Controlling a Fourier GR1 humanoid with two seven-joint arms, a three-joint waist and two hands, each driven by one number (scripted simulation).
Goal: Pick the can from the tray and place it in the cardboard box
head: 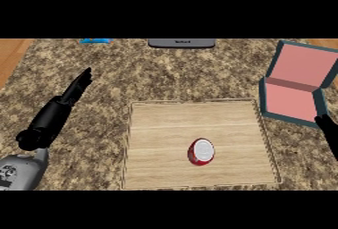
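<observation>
My left hand [63, 105] hangs open, fingers straight, left of the tray [171, 120]. The red can [201, 152] lies on the tray, toward its near edge. The box [297, 85] sits open by the tray's far right corner. My right hand [327, 132] shows at the right edge; I cannot tell whether it is open or closed.

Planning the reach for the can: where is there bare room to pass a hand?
The tray is bare all round the can, most on its far half. Bare counter lies between tray and grey object, and between left hand and tray. Crowded at right: the cardboard box by the tray's far corner, the right hand beside it.
</observation>
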